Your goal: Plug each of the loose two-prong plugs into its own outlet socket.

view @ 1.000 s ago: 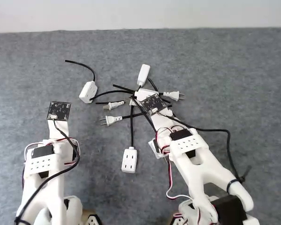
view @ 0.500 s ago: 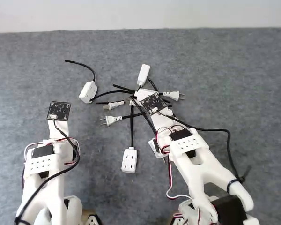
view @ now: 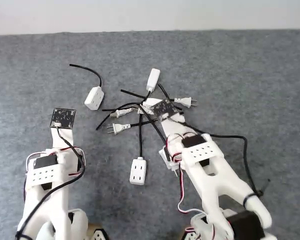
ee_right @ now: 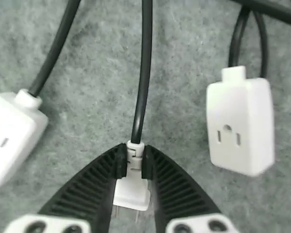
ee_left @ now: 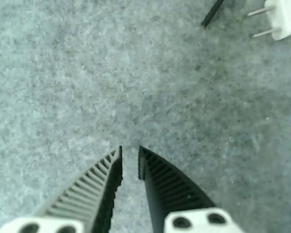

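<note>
Firmly clamped, the right gripper [ee_right: 132, 148] has hold of 1 two-prong plug [ee_right: 131, 191].
Its 2 fingers pinch the plug's neck, where the black cord [ee_right: 144, 73] runs on ahead, and the prongs point back toward the wrist. An outlet socket [ee_right: 240, 127] lies face-up just beside the fingertips on 1 side, and a second white block [ee_right: 9, 128] lies on the other. The left gripper [ee_left: 130, 149] hangs over grey carpet [ee_left: 87, 73], nearly closed with a thin gap and nothing between its fingers. Another loose plug [ee_left: 283, 17] lies well ahead of it.
</note>
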Motion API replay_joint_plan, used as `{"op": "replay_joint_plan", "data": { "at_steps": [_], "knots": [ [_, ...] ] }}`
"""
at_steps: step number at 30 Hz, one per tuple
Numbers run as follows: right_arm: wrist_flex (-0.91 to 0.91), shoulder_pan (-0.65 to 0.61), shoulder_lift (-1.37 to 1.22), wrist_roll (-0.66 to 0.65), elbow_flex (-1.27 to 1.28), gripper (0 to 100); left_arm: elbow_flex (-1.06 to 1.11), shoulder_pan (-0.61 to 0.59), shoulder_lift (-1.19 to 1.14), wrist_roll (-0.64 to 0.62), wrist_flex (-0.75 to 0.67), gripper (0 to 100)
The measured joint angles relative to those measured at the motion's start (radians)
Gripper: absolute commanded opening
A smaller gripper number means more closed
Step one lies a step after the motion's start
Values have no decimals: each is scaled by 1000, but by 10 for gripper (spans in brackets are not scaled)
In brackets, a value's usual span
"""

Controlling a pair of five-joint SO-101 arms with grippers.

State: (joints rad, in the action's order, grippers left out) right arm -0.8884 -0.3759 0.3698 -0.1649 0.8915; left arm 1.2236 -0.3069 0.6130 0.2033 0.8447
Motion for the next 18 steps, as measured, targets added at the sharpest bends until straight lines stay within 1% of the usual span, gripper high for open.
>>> {"op": "replay_joint_plan", "data": {
  "at_steps": [4, 9, 11, 14, 18],
  "knots": [
    [-132, -35, 155, 18, -52, 8, 0, 0, 0, -43, 0, 51],
    [-282, -64, 344, 18, -164, 8, 0, 0, 0, -52, 0, 51],
    [-344, -74, 390, 18, -236, 8, 0, 6, 0, -52, 0, 51],
    [-437, -137, 414, 15, -361, 8, 0, 44, -2, -46, 9, 51],
    [-483, -272, 425, -3, -440, 8, -2, 133, -72, 84, 43, 51]
  ]
}}
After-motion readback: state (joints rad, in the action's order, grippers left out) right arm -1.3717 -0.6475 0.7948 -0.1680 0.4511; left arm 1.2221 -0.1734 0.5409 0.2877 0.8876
